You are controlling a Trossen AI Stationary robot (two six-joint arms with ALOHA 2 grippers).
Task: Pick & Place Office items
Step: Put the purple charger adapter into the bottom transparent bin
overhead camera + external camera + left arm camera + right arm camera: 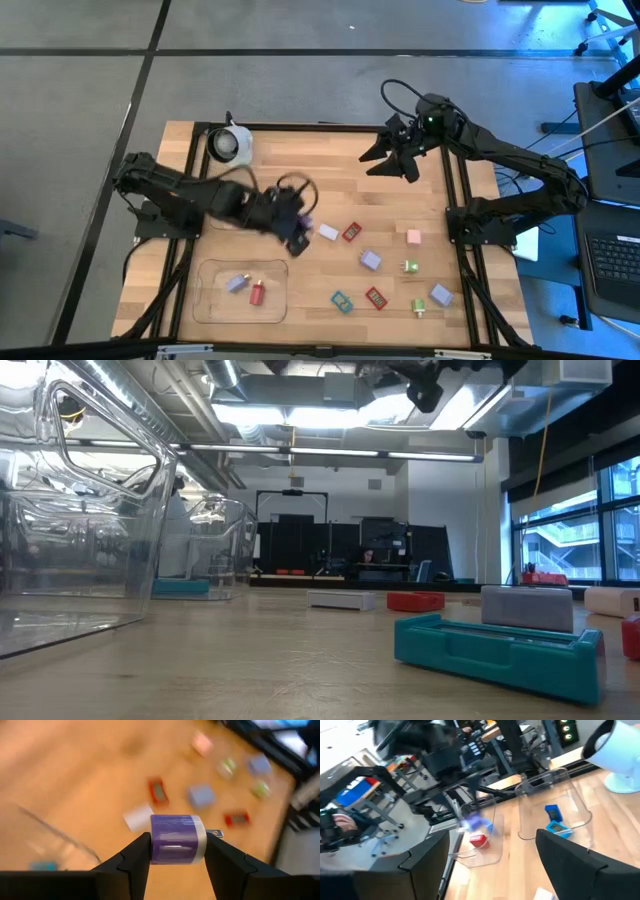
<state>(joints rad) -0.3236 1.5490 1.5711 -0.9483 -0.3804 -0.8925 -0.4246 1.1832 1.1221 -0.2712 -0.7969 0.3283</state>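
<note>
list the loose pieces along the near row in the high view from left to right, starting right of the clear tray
teal piece → red piece → green piece → lavender piece

both arms are dark, near-black, built of slim tubular links joined by chunkier rounded joint housings. the right arm carries a small green light on the housing just behind its gripper, and a thin black cable loops up beside that housing. the left arm has black cable loops close behind its own gripper. the left fingers are matte black, wedge-shaped, tapering to flat inner faces.
</note>
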